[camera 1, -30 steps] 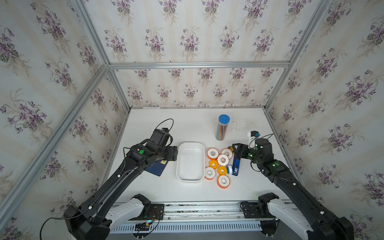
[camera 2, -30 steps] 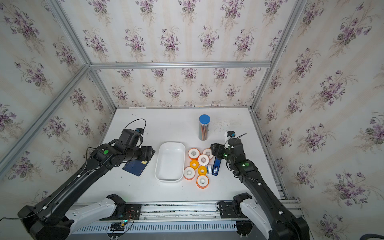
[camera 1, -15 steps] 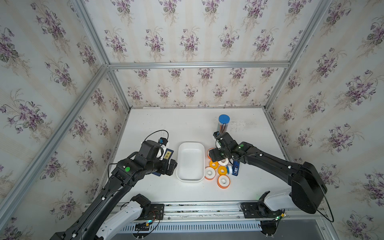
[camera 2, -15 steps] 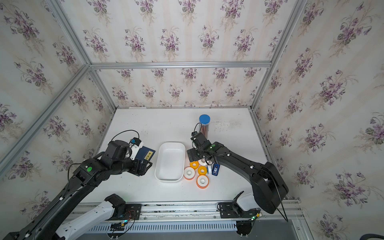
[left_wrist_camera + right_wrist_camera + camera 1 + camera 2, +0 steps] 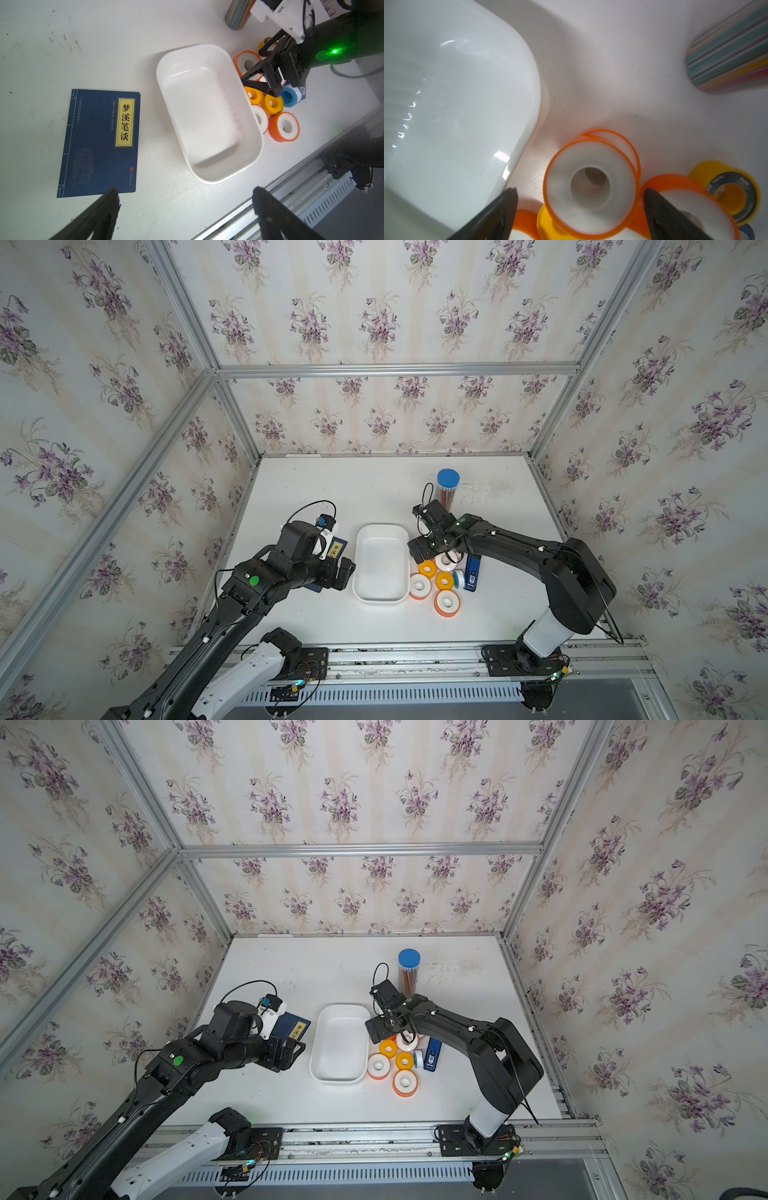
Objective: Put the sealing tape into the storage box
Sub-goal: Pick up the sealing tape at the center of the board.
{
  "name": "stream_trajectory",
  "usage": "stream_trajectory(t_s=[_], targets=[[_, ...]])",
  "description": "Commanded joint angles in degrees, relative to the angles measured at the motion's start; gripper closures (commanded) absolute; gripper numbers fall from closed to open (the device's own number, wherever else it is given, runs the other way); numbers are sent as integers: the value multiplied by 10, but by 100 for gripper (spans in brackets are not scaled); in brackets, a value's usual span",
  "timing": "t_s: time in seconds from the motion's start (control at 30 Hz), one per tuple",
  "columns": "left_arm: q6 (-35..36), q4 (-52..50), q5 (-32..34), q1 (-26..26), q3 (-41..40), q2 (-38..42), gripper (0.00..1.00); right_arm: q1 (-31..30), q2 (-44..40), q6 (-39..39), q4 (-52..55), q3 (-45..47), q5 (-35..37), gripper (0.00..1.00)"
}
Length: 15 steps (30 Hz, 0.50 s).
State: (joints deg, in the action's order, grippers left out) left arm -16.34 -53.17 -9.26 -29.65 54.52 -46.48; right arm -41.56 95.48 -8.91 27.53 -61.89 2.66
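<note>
Low in the left wrist view the left gripper (image 5: 186,192) is spread and empty. Mid-frame in a top view the box (image 5: 380,564) holds nothing; the tape (image 5: 444,581) clusters just right of it. Low in the right wrist view the right gripper (image 5: 579,191) gapes astride one orange-rimmed roll (image 5: 558,187). The roll is likely light, rigid and slick-rimmed, so pinch squarely across the rim, lest it tip.

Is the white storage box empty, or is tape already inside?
Empty: the storage box shows a bare white floor; the tape rolls lie outside, beside it.
</note>
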Motion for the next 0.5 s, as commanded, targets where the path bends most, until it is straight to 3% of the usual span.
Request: stream_trajectory(t_s=[0.0,0.27,0.47], targets=[[6,4,1,0,0,-2,0,0,12,7,6,-7,8,4],[4,2,4,0,0,-7,0,1,37,7,0,-9,21,11],[2,1,8,0,0,-7,0,2,36,3,-3,-11,27,22]])
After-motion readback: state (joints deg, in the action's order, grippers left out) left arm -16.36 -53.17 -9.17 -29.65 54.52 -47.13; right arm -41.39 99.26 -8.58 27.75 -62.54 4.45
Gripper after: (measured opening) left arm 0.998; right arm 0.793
